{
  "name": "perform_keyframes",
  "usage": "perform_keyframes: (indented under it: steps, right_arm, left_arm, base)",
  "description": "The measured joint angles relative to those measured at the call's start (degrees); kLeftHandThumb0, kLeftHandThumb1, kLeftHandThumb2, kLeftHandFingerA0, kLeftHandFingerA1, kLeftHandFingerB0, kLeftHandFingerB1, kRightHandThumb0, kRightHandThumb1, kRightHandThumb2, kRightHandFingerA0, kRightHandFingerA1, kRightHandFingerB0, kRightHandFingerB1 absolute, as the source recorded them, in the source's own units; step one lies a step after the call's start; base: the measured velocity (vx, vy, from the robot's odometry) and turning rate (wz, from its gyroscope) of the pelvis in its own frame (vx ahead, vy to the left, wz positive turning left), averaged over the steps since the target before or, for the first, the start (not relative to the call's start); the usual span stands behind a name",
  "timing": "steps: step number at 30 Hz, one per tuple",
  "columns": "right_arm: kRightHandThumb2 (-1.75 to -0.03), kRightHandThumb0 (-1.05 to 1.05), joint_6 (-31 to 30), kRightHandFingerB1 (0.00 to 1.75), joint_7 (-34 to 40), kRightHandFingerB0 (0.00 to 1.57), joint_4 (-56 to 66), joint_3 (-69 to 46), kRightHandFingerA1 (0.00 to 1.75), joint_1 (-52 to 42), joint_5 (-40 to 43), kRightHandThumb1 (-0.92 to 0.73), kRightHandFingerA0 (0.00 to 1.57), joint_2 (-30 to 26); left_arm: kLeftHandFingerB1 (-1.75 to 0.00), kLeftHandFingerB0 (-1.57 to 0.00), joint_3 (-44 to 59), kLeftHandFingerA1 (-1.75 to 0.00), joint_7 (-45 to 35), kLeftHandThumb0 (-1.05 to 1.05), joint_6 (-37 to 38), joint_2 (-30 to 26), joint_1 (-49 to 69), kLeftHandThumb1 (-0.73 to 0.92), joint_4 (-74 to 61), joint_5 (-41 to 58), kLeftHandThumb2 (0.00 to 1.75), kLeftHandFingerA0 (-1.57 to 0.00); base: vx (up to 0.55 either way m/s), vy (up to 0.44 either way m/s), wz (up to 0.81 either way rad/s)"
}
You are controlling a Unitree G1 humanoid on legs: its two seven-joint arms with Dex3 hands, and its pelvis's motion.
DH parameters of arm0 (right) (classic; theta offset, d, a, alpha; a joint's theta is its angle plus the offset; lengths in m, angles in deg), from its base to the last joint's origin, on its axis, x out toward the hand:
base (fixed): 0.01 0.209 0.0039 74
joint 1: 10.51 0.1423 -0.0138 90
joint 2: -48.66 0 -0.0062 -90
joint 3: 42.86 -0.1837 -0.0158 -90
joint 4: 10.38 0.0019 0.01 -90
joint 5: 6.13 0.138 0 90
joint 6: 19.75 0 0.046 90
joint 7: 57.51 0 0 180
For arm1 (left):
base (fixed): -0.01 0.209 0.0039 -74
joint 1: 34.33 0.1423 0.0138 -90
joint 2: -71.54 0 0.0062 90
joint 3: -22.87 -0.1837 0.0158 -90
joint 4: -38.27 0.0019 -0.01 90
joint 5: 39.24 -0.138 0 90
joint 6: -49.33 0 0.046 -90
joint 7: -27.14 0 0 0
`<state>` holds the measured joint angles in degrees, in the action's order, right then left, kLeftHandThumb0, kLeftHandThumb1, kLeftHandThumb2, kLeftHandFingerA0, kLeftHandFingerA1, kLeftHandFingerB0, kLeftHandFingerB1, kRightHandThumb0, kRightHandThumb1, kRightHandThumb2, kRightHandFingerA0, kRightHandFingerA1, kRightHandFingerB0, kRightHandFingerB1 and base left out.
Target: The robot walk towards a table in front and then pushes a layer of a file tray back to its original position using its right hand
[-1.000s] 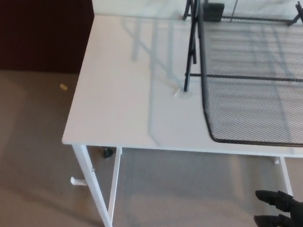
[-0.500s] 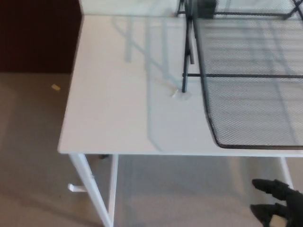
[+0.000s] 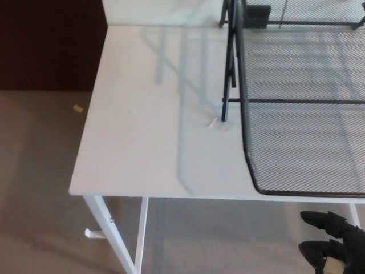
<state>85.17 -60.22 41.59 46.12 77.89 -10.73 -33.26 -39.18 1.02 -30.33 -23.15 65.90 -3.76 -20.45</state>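
Head view: right robot hand (image 3: 336, 246) low, fingers apart

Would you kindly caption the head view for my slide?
Robot's black right hand open below the white table, before the pulled-out black wire-mesh file tray layer.

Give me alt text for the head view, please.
A black mesh file tray sits on a white table, one layer pulled out toward the near edge. The robot's right hand is below that edge, fingers apart, not touching the tray. Beige carpet lies to the left.
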Motion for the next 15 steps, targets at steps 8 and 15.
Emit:
perform_keyframes:
  steps: [8, 15]
  right_arm:
    - [-0.57, -0.22, -2.59, 0.42, -0.75, 0.43, 3.08, -0.06, 0.49, -2.71, 0.29, -0.60, 0.59, -0.22]
    - [-0.58, -0.24, -5.34, 0.42, -1.09, 0.43, 10.72, 0.09, 0.47, -5.83, 0.17, -0.60, 0.58, -0.37]
  left_arm:
    - [-0.45, -0.54, -0.15, -0.48, 0.19, -0.17, -0.03, 0.05, 0.53, 0.40, -0.34, 0.01, 0.54, -0.60]
    - [-0.46, -0.53, -0.07, -0.50, 0.03, -0.20, -0.09, 0.00, 0.88, 0.40, -0.08, 0.05, 0.56, -0.60]
  base:
    - [0.00, 0.000, 0.00]
    - [0.00, 0.000, 0.00]
